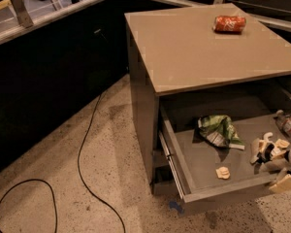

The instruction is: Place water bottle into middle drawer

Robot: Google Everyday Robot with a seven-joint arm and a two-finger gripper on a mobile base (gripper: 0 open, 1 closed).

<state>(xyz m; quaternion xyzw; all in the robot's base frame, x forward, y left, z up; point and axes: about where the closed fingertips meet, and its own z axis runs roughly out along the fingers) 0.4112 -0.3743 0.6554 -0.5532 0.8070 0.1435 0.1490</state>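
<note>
Cream-padded pincer (271,149) hovers spread and empty over the smooth grey drawer (218,194); the clear plastic water bottle (287,124) lies just behind it.

- Cabinet (143,106): on the floor, with its drawer (223,193) pulled out in front.
- Soda can (229,23): lying on the cabinet top, at 1 o'clock.
- Bag (219,130): in the drawer, at 11 o'clock.
- Small scrap (223,172): in the drawer, at 7 o'clock.
- Water bottle (288,124): in the drawer, at 2 o'clock.
- Gripper (271,148): in the drawer, at 4 o'clock, near the bottle.
- Cable (87,144): on the floor, at 9 o'clock of the cabinet.
</note>
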